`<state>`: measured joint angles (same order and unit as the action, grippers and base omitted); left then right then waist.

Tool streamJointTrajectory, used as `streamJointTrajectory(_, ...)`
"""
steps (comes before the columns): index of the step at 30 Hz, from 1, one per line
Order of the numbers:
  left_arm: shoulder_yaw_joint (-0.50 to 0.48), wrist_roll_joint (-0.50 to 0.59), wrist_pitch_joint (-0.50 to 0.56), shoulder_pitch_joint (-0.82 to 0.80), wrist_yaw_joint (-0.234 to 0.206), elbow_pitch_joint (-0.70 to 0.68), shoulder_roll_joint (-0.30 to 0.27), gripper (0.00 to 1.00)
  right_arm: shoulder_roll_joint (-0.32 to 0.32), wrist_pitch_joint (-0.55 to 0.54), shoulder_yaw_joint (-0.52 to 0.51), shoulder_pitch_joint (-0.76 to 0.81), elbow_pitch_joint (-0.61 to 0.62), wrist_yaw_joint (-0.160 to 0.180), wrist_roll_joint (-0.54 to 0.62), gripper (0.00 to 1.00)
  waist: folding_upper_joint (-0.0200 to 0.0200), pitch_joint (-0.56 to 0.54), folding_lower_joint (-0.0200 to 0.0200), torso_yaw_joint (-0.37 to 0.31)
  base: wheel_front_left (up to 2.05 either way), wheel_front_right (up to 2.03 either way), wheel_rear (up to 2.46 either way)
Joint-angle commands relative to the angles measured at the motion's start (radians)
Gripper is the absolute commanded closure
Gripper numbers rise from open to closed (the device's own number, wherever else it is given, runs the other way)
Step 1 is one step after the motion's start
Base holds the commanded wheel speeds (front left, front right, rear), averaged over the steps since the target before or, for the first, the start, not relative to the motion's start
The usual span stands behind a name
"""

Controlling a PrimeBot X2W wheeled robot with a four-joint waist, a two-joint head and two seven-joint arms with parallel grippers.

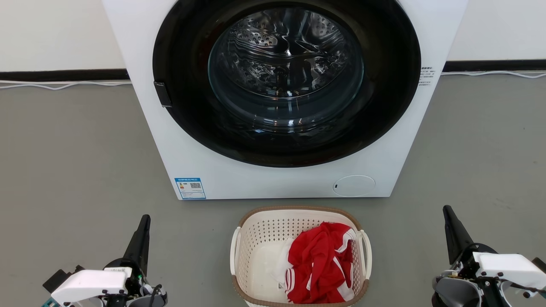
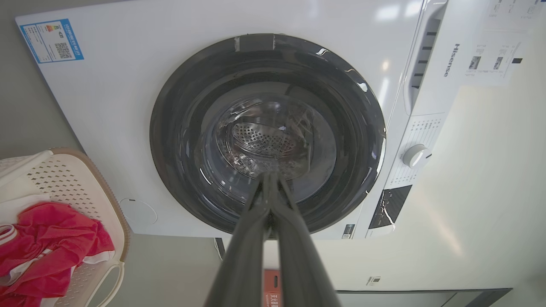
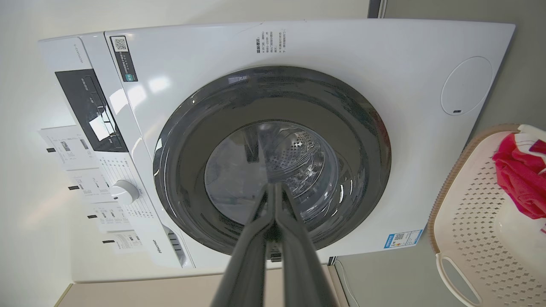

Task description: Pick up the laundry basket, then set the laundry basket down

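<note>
Two end effectors in shot, low and set wide apart, and both are closed up tight. The left end effector [image 1: 145, 222] points its dark fingers forward, and its wrist view settles it: the fingers meet at the tips with nothing between them. Same story for the right end effector [image 1: 448, 215], fingers pressed together and empty.

Between them sits the laundry basket [image 1: 260, 228], down on the grey floor [image 1: 76, 170]. It is well to the right of the left end effector, well to the left of the right one, and apart from both. It has cream perforated walls, a brown woven-look rim and a loop handle [image 1: 233, 251] on each side.

Inside, a red garment [image 1: 320, 260] with white stripes lies bunched toward the side nearer the right end effector, with a bit of white cloth [image 1: 281, 264] beside it.

Ahead of both sets of fingertips stands the white washing machine [image 1: 192, 140], and the steel drum shows through the glass of its round dark door [image 1: 183, 119]. The basket sits just in front of the machine, with a narrow strip of floor between them.
</note>
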<state>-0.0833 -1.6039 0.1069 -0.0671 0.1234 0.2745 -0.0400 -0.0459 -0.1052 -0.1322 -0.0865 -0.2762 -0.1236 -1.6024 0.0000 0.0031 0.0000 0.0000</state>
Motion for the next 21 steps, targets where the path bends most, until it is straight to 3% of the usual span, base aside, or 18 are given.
streamJointTrajectory(1,-0.03,-0.005,0.006,-0.041,0.007,-0.03,-0.01,1.0,-0.004,-0.008,0.019,-0.021,0.031,-0.007,-0.007,1.0,0.0,0.0,0.0,0.0,0.0,0.0,0.0)
streamJointTrajectory(21,-0.03,-0.005,0.006,-0.041,0.007,-0.03,-0.01,1.0,-0.004,-0.008,0.019,-0.021,0.031,-0.007,-0.007,1.0,0.0,0.0,0.0,0.0,0.0,0.0,0.0)
